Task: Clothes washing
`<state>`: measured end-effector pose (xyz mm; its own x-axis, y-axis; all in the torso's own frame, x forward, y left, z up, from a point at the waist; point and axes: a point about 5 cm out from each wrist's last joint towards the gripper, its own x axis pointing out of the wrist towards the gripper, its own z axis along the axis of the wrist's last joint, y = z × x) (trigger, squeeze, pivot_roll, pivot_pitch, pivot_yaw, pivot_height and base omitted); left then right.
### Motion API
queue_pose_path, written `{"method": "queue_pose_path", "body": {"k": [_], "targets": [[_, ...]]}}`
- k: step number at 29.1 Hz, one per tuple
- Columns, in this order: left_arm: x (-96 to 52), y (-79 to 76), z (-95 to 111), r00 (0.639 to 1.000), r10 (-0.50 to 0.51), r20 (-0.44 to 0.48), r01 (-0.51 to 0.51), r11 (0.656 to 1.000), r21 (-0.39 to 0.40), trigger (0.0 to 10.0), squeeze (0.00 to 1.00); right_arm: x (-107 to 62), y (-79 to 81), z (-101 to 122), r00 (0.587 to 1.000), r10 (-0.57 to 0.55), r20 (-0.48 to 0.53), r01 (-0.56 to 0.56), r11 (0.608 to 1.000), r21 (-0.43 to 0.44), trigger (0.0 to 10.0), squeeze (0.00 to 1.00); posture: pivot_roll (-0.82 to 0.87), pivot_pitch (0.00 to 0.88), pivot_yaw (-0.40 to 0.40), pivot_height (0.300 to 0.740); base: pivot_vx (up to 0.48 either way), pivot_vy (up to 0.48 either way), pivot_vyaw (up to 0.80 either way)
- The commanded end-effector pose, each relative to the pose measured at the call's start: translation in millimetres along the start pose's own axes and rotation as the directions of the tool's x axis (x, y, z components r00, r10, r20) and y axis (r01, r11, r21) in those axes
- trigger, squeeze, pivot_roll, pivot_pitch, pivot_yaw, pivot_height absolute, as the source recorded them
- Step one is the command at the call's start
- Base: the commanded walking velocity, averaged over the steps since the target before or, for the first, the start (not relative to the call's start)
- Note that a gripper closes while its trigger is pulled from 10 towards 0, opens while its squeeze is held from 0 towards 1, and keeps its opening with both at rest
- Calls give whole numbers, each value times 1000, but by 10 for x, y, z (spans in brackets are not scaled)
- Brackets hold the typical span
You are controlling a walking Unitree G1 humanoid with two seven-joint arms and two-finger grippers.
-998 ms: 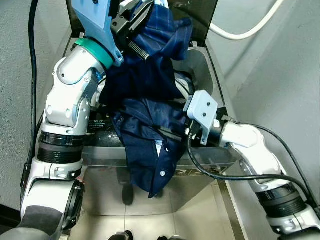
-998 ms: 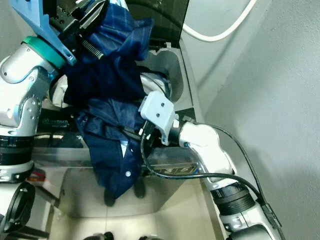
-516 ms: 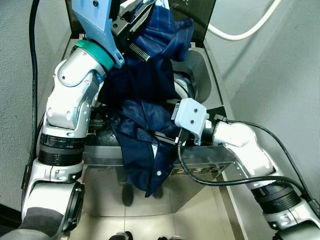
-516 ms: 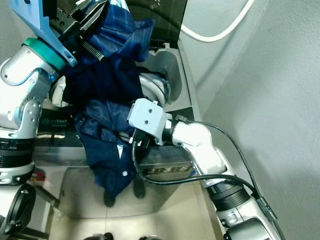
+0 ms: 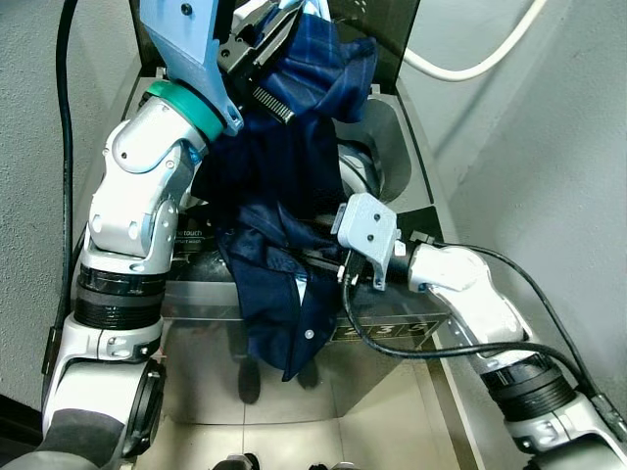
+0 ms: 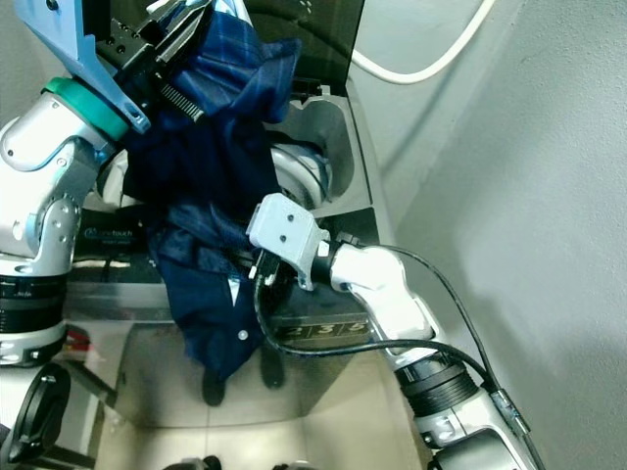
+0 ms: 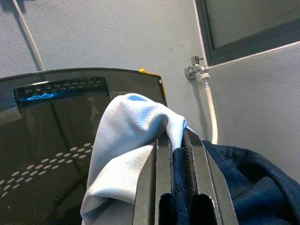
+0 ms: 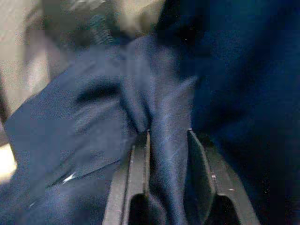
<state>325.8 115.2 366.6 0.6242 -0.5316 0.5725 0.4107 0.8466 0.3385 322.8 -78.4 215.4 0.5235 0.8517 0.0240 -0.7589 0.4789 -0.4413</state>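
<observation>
A fold of the dark blue shirt [image 8: 164, 140] sits between the right gripper's [image 8: 168, 140] jaws.

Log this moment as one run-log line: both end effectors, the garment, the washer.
left end effector: shut on navy shirt, held high | right end effector: open around fold lower down | washer: lid up | shirt tail hangs outside front

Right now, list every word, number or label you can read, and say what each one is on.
"touch": the end of a word on the washing machine's dark control panel; its beginning is hidden behind the left arm.
Pale digits on the washing machine's front panel, beneath the right gripper: they look like "2 3 5".
</observation>
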Motion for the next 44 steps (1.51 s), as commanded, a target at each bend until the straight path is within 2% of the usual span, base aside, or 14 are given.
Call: {"method": "queue_pose_path", "body": {"k": [1,12,15,16,17,22,25,26,28,30,33,38,39,44], "targets": [[-5,-28,26,1000,-6,12,6,1000,0,10000,0,-28,-97,-12,996,-84,19,82,993,85,0,0,49,102,-18,740,0,0,0],[-17,-16,28,1000,18,14,-18,1000,0,10000,0,43,-517,334,877,-445,180,407,889,211,0,0,46,106,-19,740,0,0,0],[-12,62,73,994,97,40,-98,994,37,10000,0,57,-762,497,755,-622,205,605,783,145,78,0,41,105,-20,740,0,0,0],[-10,99,82,990,132,46,-135,989,62,10000,0,60,-826,535,714,-667,211,657,743,125,1725,0,41,105,-20,740,0,0,0],[-14,155,62,982,184,40,-187,978,93,10000,0,62,-915,594,653,-724,223,720,685,113,10000,0,39,105,-19,740,0,0,0],[-30,221,-17,970,243,2,-241,963,122,10000,0,82,-1034,704,568,-785,246,788,606,114,10000,0,37,104,-19,740,0,0,0],[-51,246,-150,961,264,-85,-252,959,125,10000,0,159,-1052,779,576,-775,262,781,616,106,10000,0,37,104,-19,740,0,0,0],[-62,263,-232,951,276,-142,-258,957,129,10000,0,253,-998,781,636,-727,259,733,674,93,10000,0,37,105,-20,740,0,0,0],[-62,263,-232,951,276,-142,-258,957,129,10000,0,253,-998,781,636,-727,259,733,674,93,10000,0,37,105,-20,740,0,0,0],[-70,286,-295,938,290,-189,-269,955,128,10000,0,321,-936,769,680,-686,259,698,714,59,10000,0,37,107,-21,740,0,0,0],[-89,479,-444,873,378,-309,-392,920,15,10000,0,506,-600,625,857,-460,233,478,878,-26,10000,0,37,108,-20,740,0,0,0],[-80,604,-478,856,391,-337,-421,907,-15,10000,20,527,-463,547,914,-344,216,359,933,-36,10000,125,34,103,-17,740,0,0,0],[-66,671,-477,856,391,-338,-421,907,-20,10000,1000,526,-425,491,937,-293,191,304,952,-33,10000,1000,35,100,-16,740,0,0,0],[-36,649,-440,885,329,-329,-365,930,-51,10000,1000,442,-405,443,965,-194,173,207,977,-56,10000,1000,37,94,-16,740,0,0,0]]}}
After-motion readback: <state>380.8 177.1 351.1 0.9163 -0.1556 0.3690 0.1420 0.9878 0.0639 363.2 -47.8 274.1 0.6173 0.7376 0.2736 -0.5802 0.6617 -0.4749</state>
